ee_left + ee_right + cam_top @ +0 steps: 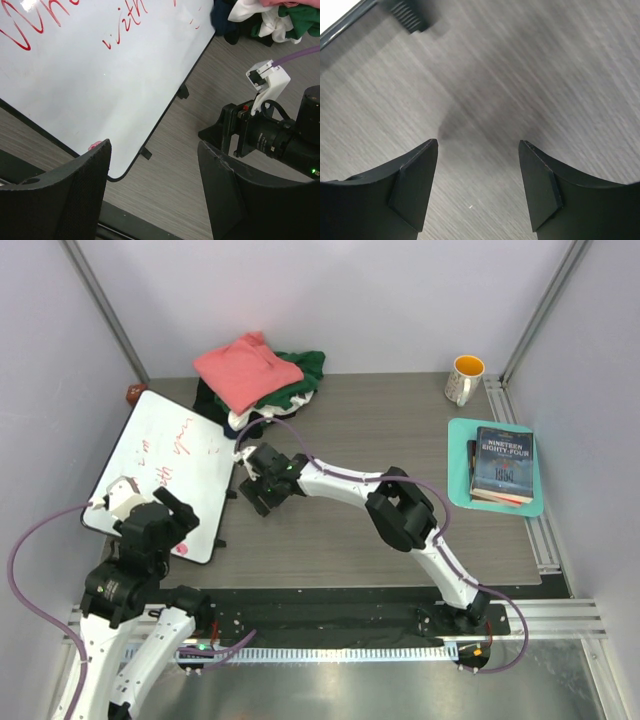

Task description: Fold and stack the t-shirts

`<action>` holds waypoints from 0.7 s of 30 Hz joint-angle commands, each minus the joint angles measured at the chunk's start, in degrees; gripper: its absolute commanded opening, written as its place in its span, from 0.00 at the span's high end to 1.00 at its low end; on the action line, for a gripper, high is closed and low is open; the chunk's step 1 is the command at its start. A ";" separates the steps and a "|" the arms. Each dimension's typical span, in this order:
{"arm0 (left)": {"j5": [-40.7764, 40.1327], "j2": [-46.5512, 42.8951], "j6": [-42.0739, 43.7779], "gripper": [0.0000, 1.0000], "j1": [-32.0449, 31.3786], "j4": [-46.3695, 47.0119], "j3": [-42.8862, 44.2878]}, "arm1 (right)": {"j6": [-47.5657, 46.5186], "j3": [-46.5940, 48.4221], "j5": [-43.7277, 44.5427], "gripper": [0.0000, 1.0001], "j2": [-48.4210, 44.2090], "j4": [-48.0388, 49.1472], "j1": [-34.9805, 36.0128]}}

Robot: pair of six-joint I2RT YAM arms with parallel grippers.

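The t-shirts lie in a loose heap at the back left of the table: a salmon-pink one (245,370) on top, with dark green (303,370), white (248,418) and black (212,400) cloth under it. The left wrist view catches the heap's edge (280,15) at its top right. My right gripper (254,490) hovers low over bare wood just in front of the heap, jaws open and empty (478,142). My left gripper (180,522) stands open and empty (154,145) over the near corner of the whiteboard.
A white board with red writing (160,470) (100,75) lies tilted at the left, a small pink item (183,549) at its near corner. A yellow-lined mug (465,380) stands back right. Books (503,465) rest on a teal mat (458,455) at the right.
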 commanded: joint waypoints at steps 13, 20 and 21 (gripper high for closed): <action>0.61 1.07 0.87 0.29 -0.15 1.80 -0.02 | -13.62 6.86 -2.31 0.27 3.22 3.53 2.92; 0.79 1.60 0.87 0.29 -0.15 1.89 -0.20 | -14.59 11.70 -5.64 0.25 7.09 4.67 0.37; 0.88 1.78 0.87 0.29 -0.24 1.98 -0.11 | -14.68 12.31 -6.08 0.24 7.70 4.85 0.11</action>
